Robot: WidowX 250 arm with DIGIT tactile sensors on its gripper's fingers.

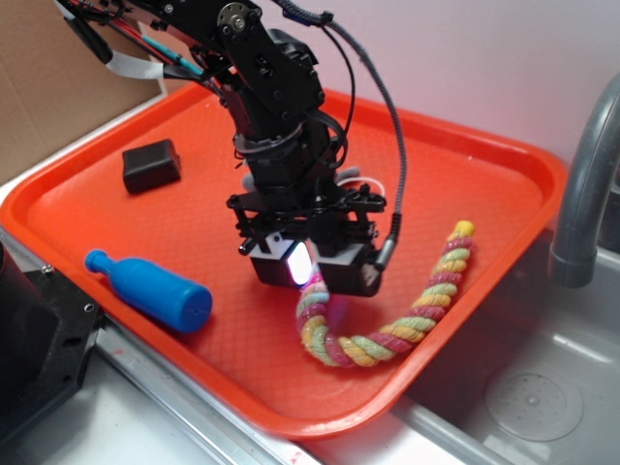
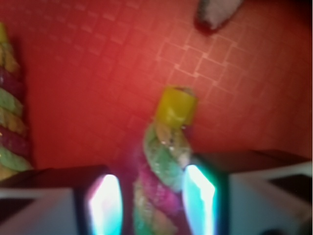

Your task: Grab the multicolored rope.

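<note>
Over at the upper left of the exterior view a small black box [image 1: 151,165] sits on the orange tray [image 1: 504,165], and below it, at the lower left, a blue bottle [image 1: 150,291] lies on its side. Neither is near the work.

In the middle of the frame the black arm reaches down with its gripper [image 1: 308,271] low over the tray. The multicolored rope [image 1: 407,325] starts right under it and curls away through the lower middle, then climbs to a yellow tip at the right, near the tray's edge. Further right stands a grey faucet [image 1: 586,203] over a metal sink [image 1: 542,407].

The wrist view tells more. The gripper [image 2: 152,196] has its two fingers [image 2: 105,203] apart, one on each side of the rope [image 2: 164,161], whose yellow end pokes out just past them toward the middle of the frame. The rope seems to lie close against the right-hand pad, with a small gap on the left; I can't tell whether either pad actually touches it.

To my eye the step now is the squeeze. The rope is soft and thick, so closing firmly should hold it. The bite sits close to the yellow end, which looks like the main risk of slipping out. A grey fuzzy thing [image 2: 217,12] shows at the top of that view; it's well apart.
</note>
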